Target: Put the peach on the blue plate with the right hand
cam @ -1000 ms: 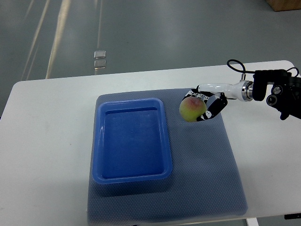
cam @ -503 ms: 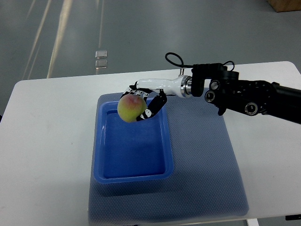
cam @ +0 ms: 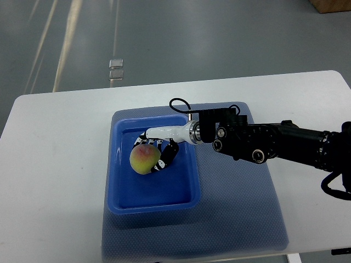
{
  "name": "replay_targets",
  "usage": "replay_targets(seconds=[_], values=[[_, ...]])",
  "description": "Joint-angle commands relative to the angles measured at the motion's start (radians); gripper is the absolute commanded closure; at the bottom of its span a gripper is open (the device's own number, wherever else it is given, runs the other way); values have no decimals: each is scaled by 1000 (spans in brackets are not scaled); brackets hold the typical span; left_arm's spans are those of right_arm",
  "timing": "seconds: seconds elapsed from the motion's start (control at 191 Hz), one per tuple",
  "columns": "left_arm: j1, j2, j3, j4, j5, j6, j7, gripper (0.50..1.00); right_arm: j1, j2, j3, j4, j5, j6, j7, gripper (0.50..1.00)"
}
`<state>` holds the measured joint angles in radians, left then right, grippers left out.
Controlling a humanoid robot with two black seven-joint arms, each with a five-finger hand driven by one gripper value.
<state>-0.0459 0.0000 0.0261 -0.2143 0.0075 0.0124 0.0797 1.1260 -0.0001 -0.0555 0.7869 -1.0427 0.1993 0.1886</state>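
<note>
A yellow-green peach [cam: 145,159] with a red blush is held in my right hand [cam: 154,154], whose fingers curl around it from the right. The hand and peach are inside the blue plate [cam: 155,206], a deep rectangular tray, over its upper left part. Whether the peach touches the tray floor I cannot tell. My right arm [cam: 263,143] reaches in from the right edge across the mat. The left arm is out of view.
The blue tray rests on a grey-blue mat [cam: 241,203] on a white table [cam: 55,164]. Grey floor lies beyond the table's far edge, with a small metal piece [cam: 115,69] on it.
My right hand has carried the peach leftward from the mat's far right over the tray rim, then lower and nearer into the tray. The arm now stretches further across the mat.
</note>
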Motion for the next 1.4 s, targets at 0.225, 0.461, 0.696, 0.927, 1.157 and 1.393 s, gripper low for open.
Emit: replay_targets(seconds=[0.225,0.461,0.696,0.927,1.157,1.393], values=[[0,0,0,3,0,0,0,500,29,-38,39,20,20,57,2,568],[0,0,0,1,0,0,0,500,32,-167,358,28,36,135,5,566],[0,0,0,0,0,0,0,500,-198,-219,738,25,254,141,5,566],[0,0,0,-2,0,0,2,500,-491,-135,1115,-25,696,143,81,568],[0,0,0,-2,0,1,2,500,-535,-92,1175,-118,975,307,156,568],[0,0,2,-4,0,1,2,500,-534,-97,1172,-126,975,311,156,566]])
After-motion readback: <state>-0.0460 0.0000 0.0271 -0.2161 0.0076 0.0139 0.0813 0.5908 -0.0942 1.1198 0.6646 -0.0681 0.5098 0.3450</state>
